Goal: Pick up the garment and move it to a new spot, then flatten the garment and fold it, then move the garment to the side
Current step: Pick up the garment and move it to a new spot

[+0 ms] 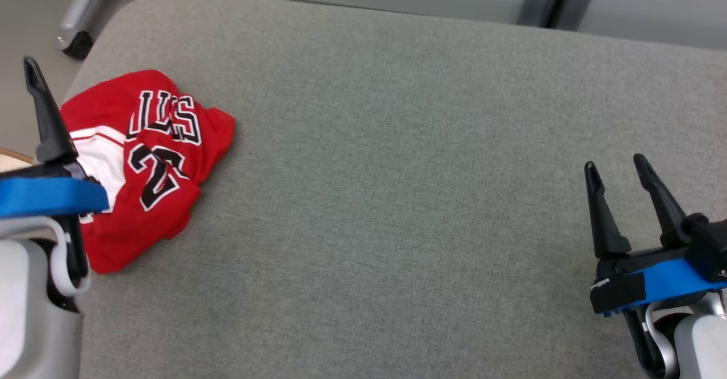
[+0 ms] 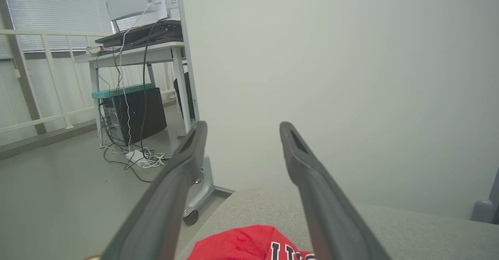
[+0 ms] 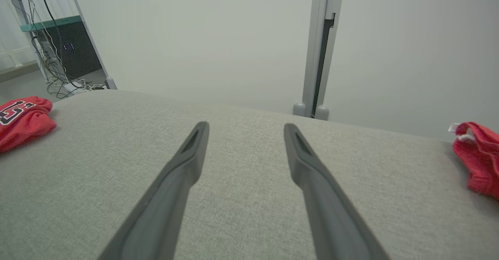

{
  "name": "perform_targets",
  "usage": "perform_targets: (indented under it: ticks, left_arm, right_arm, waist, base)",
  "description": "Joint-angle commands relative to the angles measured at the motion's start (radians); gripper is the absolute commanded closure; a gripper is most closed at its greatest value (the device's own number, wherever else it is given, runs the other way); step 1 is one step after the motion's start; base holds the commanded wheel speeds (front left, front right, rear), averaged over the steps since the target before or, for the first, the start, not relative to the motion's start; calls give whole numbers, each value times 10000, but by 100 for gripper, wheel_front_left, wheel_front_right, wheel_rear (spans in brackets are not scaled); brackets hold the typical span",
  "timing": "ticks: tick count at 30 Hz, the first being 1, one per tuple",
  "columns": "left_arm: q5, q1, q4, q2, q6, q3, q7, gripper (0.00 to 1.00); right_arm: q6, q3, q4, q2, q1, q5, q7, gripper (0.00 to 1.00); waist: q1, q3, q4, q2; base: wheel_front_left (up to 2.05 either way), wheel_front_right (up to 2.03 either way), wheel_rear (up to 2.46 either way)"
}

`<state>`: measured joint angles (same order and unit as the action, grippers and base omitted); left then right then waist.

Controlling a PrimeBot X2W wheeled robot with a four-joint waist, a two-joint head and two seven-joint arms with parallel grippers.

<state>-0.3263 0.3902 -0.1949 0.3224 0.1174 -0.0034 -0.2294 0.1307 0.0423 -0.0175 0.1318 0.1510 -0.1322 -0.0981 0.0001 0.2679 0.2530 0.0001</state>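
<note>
Grey cloth covered the big table in front of us. We saw a red shirt with black and white letters lying in a bunched-up heap near the far left corner of the table. Our left gripper hung just beside the shirt, its fingers spread wide with nothing between them. Our right gripper was over the bare right side, well apart from the shirt, also wide and holding nothing. Another red cloth lay at the table's right edge. A desk with cables stood beyond.
</note>
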Motion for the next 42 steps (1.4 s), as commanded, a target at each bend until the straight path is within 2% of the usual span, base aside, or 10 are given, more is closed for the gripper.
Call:
perform_targets:
  ticks: [1,8,12,21,26,34,35,36,37,42]
  left_arm:
    - [-31,375,-154,132,-66,70,90,0]
    - [-246,2043,-1309,691,-393,230,332,0]
    - [-457,2817,-2340,713,-667,105,513,0]
    - [-820,3768,-5014,396,-1314,-334,1331,0]
    - [-1211,3694,-6196,159,-1676,-435,2076,0]
    - [-1531,3750,-7553,-104,-1989,-668,2960,0]
    - [-1598,3751,-7686,-150,-2018,-656,2958,64]
    - [-1588,3778,-7801,-157,-2044,-687,2946,97]
    - [-1569,3804,-7880,-147,-2045,-702,2885,100]
    - [-1379,4169,-7885,68,-1966,-757,2076,100]
  right_arm:
    - [2,60,131,98,162,101,53,0]
    - [2,211,704,281,489,125,165,0]
    - [2,377,1075,375,592,180,285,0]
    - [2,543,1564,517,894,254,451,0]
    - [2,483,1525,552,947,206,445,0]
    - [2,452,1472,595,1040,143,445,0]
    - [2,422,1460,572,1047,136,430,0]
    - [2,417,1452,550,1047,133,413,0]
    - [2,404,1440,511,1047,139,383,0]
    - [2,424,1201,396,1009,48,205,0]
  waist:
    - [-1,187,-60,-1]
    - [-1,1223,-634,-1]
    - [-1,1814,-798,-1]
    - [-1,2589,-790,-1]
    - [-1,2595,-796,-1]
    - [-1,2481,-912,-1]
    - [-1,2448,-956,-1]
    - [-1,2420,-994,-1]
    - [-1,2379,-1041,-1]
    - [-1,2048,-1304,-1]
  base:
    - [0,0,0]
    - [0,0,0]
    - [0,0,0]
    - [0,0,0]
    - [0,0,0]
    - [0,0,0]
    - [0,0,0]
    - [0,0,0]
    - [0,0,0]
    - [0,0,0]
